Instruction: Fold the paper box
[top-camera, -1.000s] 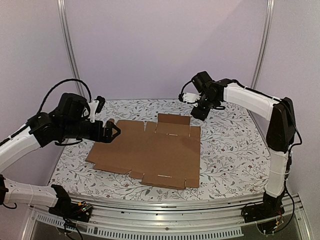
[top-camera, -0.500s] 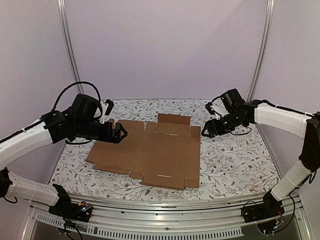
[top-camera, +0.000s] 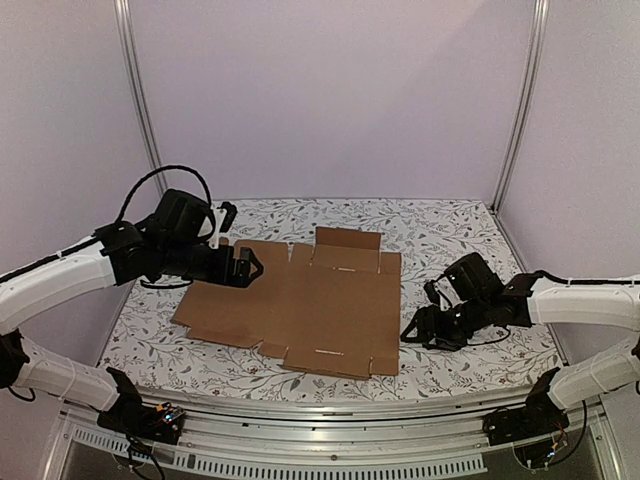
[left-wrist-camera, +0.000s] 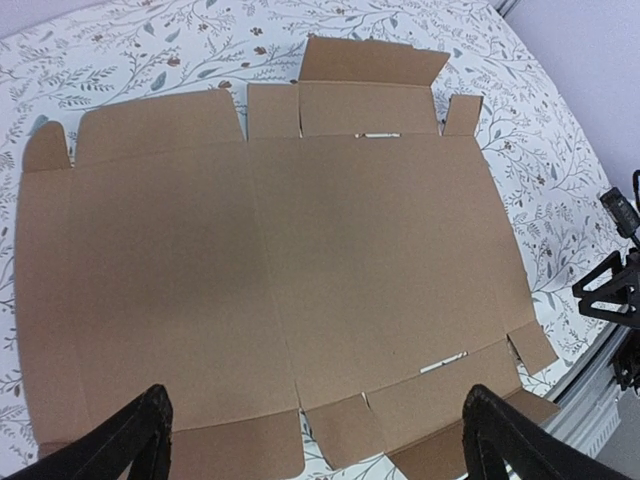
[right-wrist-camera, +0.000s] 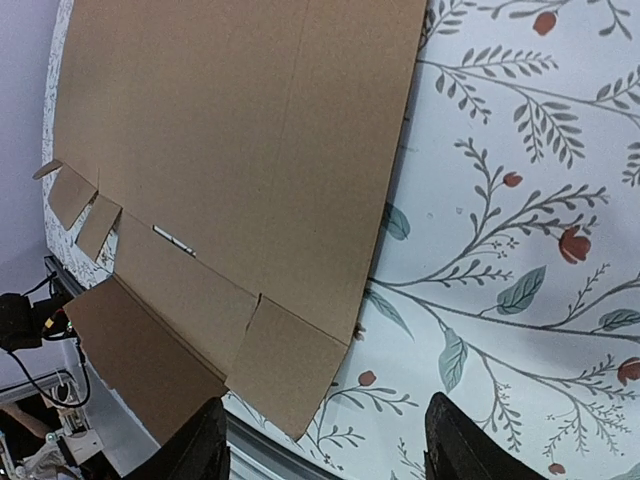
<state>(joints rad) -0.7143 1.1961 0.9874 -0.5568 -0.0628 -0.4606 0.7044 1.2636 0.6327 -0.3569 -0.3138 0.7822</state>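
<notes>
The paper box (top-camera: 300, 305) is a flat brown die-cut cardboard sheet with flaps and slots, lying unfolded on the table; only its back flap (top-camera: 347, 239) stands up a little. It fills the left wrist view (left-wrist-camera: 270, 260) and the upper left of the right wrist view (right-wrist-camera: 230, 160). My left gripper (top-camera: 248, 268) is open and empty, hovering over the sheet's back left part. My right gripper (top-camera: 412, 333) is open and empty, low beside the sheet's right edge near its front right corner flap (right-wrist-camera: 285, 365).
The table (top-camera: 460, 280) has a white cloth with a leaf and flower print. Its metal front rail (top-camera: 330, 415) runs along the near edge. Upright frame posts (top-camera: 140, 110) stand at the back corners before a plain wall.
My right arm has swung down from the back right and forward to the sheet's front right edge. My left gripper has edged a little to the right over the sheet.
</notes>
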